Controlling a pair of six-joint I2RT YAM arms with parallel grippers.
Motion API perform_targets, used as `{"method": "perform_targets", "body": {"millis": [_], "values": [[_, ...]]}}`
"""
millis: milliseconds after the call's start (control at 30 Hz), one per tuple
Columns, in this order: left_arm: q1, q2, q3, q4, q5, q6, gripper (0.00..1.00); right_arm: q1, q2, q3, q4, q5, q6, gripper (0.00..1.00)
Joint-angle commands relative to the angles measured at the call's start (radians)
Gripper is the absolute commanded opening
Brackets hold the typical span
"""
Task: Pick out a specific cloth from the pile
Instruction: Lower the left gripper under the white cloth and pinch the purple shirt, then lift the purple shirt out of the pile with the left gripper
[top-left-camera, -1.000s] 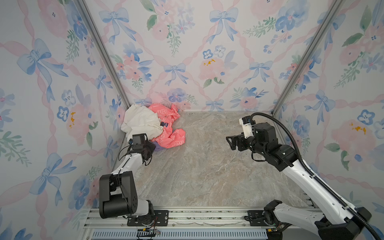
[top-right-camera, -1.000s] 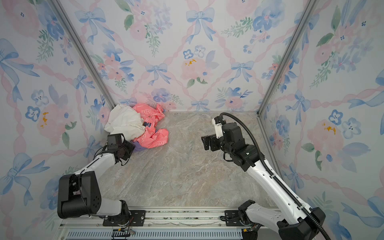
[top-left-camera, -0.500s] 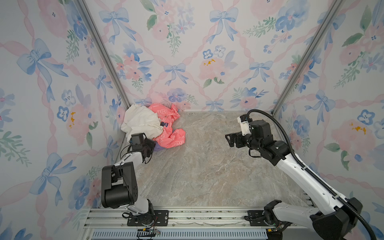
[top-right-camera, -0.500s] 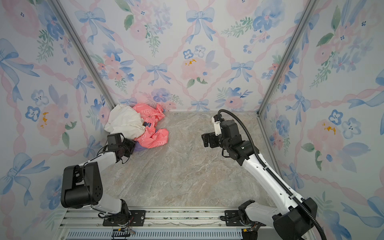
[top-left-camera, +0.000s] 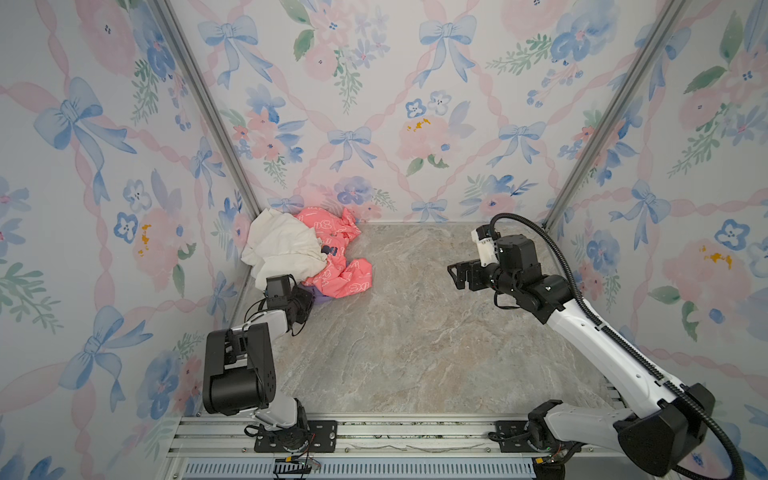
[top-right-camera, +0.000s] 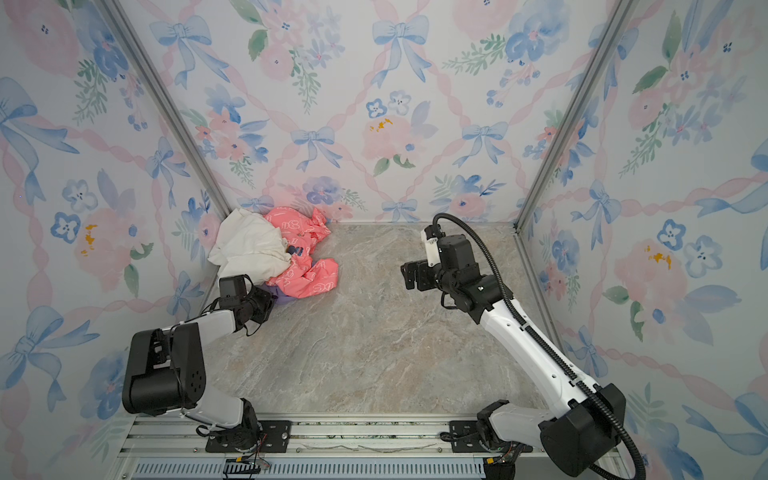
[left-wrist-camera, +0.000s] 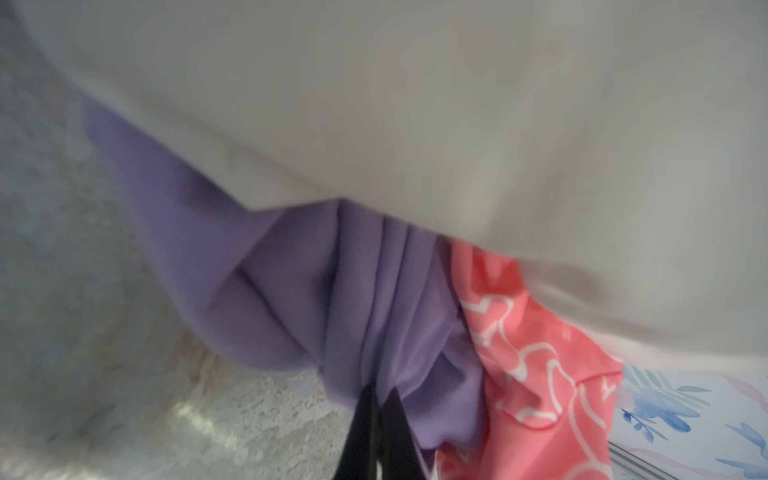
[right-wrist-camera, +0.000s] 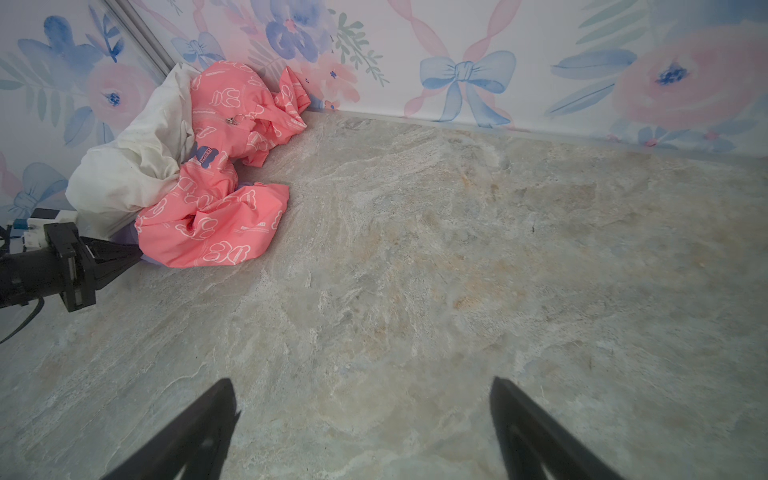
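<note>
Plain lavender-purple soft cloth (left-wrist-camera: 291, 299): bottom of the pile, mostly buried. In both top views only a small purple sliver (top-left-camera: 322, 296) shows, left of centre, under the coral-pink edge. In the left wrist view it fills the middle of the frame in bunched folds, lying on the grey marbled tabletop (left-wrist-camera: 104, 374).

Left gripper (left-wrist-camera: 376, 419): black jaws pressed together, pinching a fold of the lavender cloth, lower centre of the left wrist view. In a top view it sits low at the near edge of the pile (top-right-camera: 266, 301).

Pile (top-left-camera: 303, 253): 3 cloths heaped in the far-left corner of the table, against the floral wallpaper walls (top-left-camera: 374, 104). Cream-white plain cloth (top-left-camera: 282, 249) sits on top, on the left side, and overhangs the lavender one in the left wrist view. Coral-pink cloth with white outline print (top-left-camera: 340, 274) sits just right of it, touching both.

Right gripper (right-wrist-camera: 361, 419): jaws spread wide, nothing between them, hanging over bare tabletop, well apart from the pile; right of centre in both top views (top-left-camera: 457, 276).
</note>
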Motion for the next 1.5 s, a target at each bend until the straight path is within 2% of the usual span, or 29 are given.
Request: {"method": "perform_targets", "body": {"millis": [0,533,733,867,1033,1133,1233,1300,1467], "values": [[-0.007,-0.064,0.076,-0.120,-0.024,0.037,0.00,-0.017,-0.002,0.030,0.008,-0.029,-0.012,0.97],[-0.038,-0.183,0.397,-0.410,-0.097,0.250,0.00,-0.047,-0.011,0.106,-0.060,-0.127,-0.053,0.97],[-0.040,-0.173,0.544,-0.569,-0.149,0.337,0.00,-0.046,-0.033,0.097,-0.062,-0.130,-0.061,0.97],[-0.036,-0.208,0.603,-0.576,-0.191,0.305,0.00,-0.046,-0.036,0.086,-0.040,-0.126,-0.057,0.97],[-0.053,-0.274,0.663,-0.574,-0.284,0.333,0.00,-0.045,-0.028,0.095,-0.024,-0.148,-0.054,0.97],[-0.054,-0.272,0.706,-0.573,-0.224,0.371,0.00,-0.035,-0.018,0.107,-0.034,-0.158,-0.068,0.97],[-0.073,-0.274,0.718,-0.573,-0.177,0.351,0.00,-0.026,-0.009,0.111,-0.034,-0.162,-0.071,0.97],[-0.099,-0.281,0.730,-0.573,-0.184,0.340,0.00,-0.020,0.004,0.125,-0.042,-0.179,-0.077,0.97],[-0.166,-0.289,0.805,-0.572,-0.190,0.406,0.00,0.003,0.026,0.160,-0.058,-0.195,-0.093,0.97]]}}
